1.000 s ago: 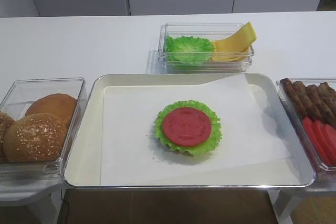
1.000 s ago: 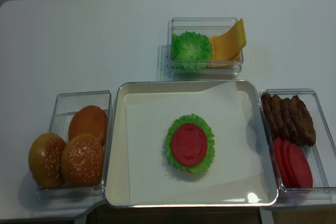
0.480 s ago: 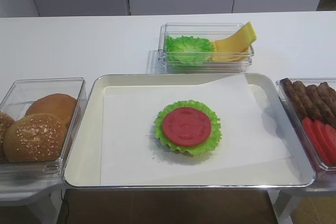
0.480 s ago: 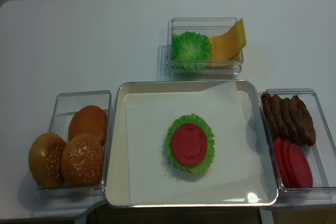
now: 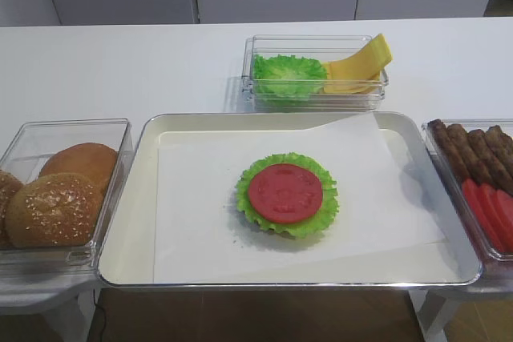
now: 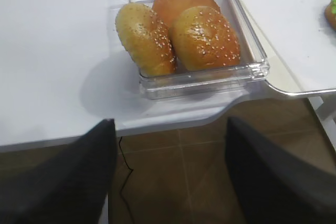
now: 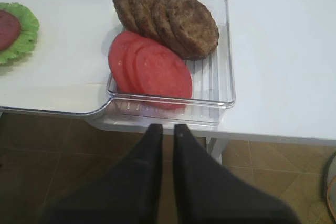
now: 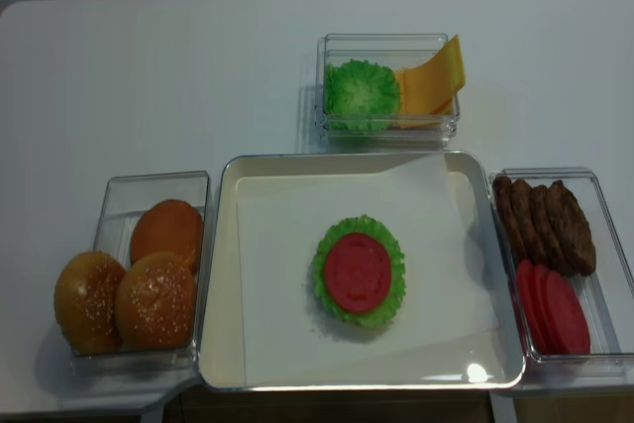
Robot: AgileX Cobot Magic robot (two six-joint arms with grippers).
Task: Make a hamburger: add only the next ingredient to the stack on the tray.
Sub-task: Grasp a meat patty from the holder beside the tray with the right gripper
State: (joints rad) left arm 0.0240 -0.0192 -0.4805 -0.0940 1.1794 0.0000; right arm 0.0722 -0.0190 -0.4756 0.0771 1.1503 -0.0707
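With no patty yet lifted: right pincer [image 7: 163,128] closed, empty, below worktop edge; left pincer [image 6: 168,145] spread wide, empty; patties [image 8: 545,223] stacked in right tub, beyond tomato slices [image 8: 551,310]; stack [image 8: 359,271] topped by tomato, mid-tray [image 8: 223,274].

Bright, even light from overhead washes my white counter [image 8: 198,76]. A hot glare spot sits on the shiny rectangular metal tray [image 8: 476,373] at its near rim. Soft shadows hug the tubs. My dark fingers [image 7: 163,182] loom blurred, close up.
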